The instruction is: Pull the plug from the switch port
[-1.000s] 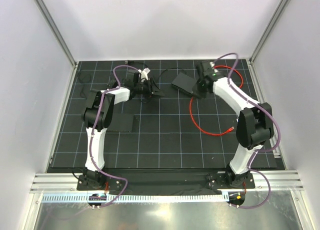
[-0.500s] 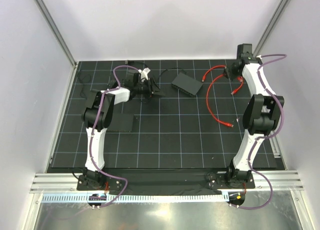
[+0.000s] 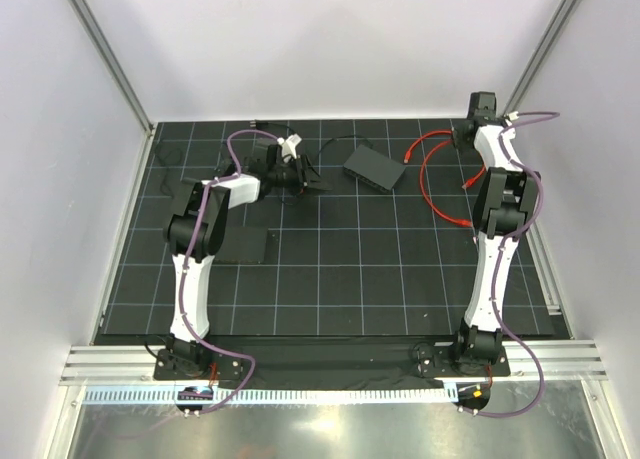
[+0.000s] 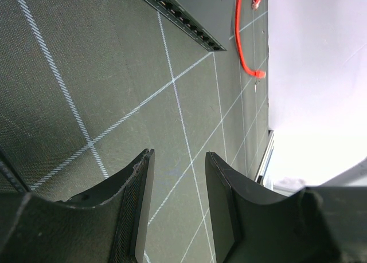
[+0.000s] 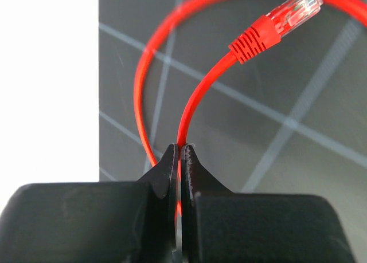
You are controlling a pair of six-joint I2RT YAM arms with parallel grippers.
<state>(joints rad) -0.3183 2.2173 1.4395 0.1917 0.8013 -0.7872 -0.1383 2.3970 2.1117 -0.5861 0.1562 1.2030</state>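
Note:
The black switch (image 3: pixel 375 166) lies flat at the back centre of the mat, and its row of ports (image 4: pixel 189 31) shows in the left wrist view. My right gripper (image 3: pixel 460 139) is at the back right, shut on the red cable (image 5: pixel 195 102) a short way behind its plug (image 5: pixel 275 25). The plug (image 3: pixel 408 155) hangs free, a little to the right of the switch and apart from it. The rest of the cable (image 3: pixel 428 189) loops over the mat. My left gripper (image 3: pixel 318 186) rests open left of the switch, with nothing between its fingers (image 4: pixel 140 205).
The cable's other plug (image 3: pixel 463 222) lies on the mat by the right arm. A flat black pad (image 3: pixel 245 246) lies near the left arm. A thin black lead (image 3: pixel 330 144) runs along the back. White walls and frame posts close in the mat (image 3: pixel 330 279).
My right arm has swung from the switch to the back right corner, drawing the red cable and its plug away from the switch. The left arm has not moved.

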